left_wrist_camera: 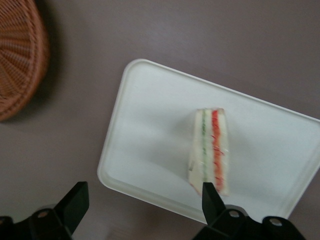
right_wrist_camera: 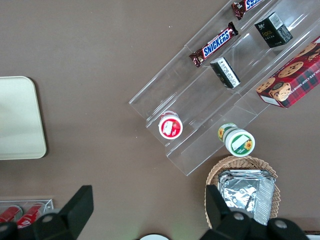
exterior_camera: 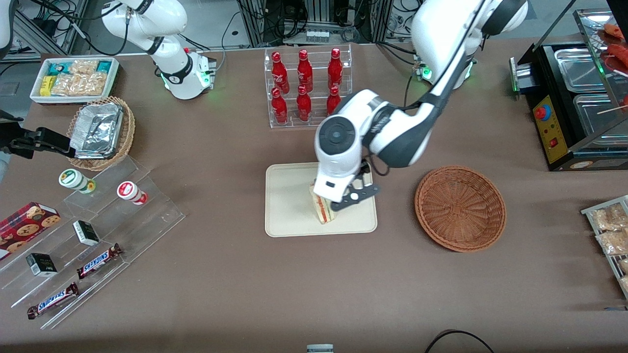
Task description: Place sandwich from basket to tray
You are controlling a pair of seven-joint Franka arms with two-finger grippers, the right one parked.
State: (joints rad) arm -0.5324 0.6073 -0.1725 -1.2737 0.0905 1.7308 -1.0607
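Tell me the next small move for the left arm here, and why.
Probably move the gripper to the right, away from the tray. The sandwich already rests on the tray, the fingers are open around nothing, and the basket is empty.

- Even overhead light fills the front view; the table (exterior_camera: 221,274) reads clearly, with soft shadows under the arm and gripper (exterior_camera: 338,203).
- The wrist view is hazy and washed out: the tray (left_wrist_camera: 150,125) glares pale white.
- The sandwich (left_wrist_camera: 210,150) looks slightly soft; the open fingers (left_wrist_camera: 75,202) are dark silhouettes.
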